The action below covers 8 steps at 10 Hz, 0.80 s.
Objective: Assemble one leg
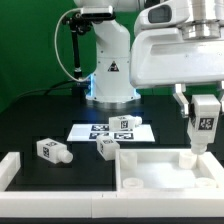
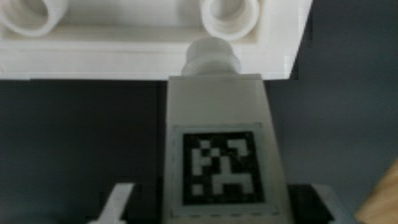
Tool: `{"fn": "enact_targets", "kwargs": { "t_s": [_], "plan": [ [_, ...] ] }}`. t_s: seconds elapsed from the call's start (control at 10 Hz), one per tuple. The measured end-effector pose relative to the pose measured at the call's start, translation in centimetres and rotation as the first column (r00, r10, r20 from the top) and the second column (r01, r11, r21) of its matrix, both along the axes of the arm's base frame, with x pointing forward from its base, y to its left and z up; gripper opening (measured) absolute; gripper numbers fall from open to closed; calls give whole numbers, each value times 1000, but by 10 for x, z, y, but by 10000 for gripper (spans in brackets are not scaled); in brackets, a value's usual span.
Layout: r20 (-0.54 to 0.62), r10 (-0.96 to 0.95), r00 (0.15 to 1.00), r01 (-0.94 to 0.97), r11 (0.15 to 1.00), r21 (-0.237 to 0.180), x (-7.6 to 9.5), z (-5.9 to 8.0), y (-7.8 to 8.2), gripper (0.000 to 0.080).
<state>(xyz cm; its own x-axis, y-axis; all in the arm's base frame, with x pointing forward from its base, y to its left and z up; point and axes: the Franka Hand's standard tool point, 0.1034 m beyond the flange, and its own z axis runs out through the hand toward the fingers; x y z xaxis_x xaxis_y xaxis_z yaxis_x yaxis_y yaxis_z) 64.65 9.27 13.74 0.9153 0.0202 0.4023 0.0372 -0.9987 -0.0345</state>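
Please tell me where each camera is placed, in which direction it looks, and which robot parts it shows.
Exterior view: off the arm, low in front, facing the robot base across the panel; base, arm and gripper show.
Wrist view: on the wrist, looking along the gripped leg toward the panel; only gripper edges show.
Shared: the gripped leg and the panel.

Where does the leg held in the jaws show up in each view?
Exterior view: the leg hangs upright in the jaws at that view's right, its lower end at the white panel.
Wrist view: the leg fills the picture's middle, tag toward the camera, tip toward the white panel.
Shared landmark: the white panel.
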Motion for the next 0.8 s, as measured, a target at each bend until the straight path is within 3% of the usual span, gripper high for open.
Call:
{"fn": "enact_targets", "kwargs": {
  "t_s": [0.3,0.5,0.8],
  "plan": [
    [2,1,1000,-1,1000,-3,-2,-4,0,285],
    [70,14,997,-13,1000,-14,-2,-21,6,285],
    [87,12,996,-11,1000,-7,-7,-30,13,285]
  ]
}}
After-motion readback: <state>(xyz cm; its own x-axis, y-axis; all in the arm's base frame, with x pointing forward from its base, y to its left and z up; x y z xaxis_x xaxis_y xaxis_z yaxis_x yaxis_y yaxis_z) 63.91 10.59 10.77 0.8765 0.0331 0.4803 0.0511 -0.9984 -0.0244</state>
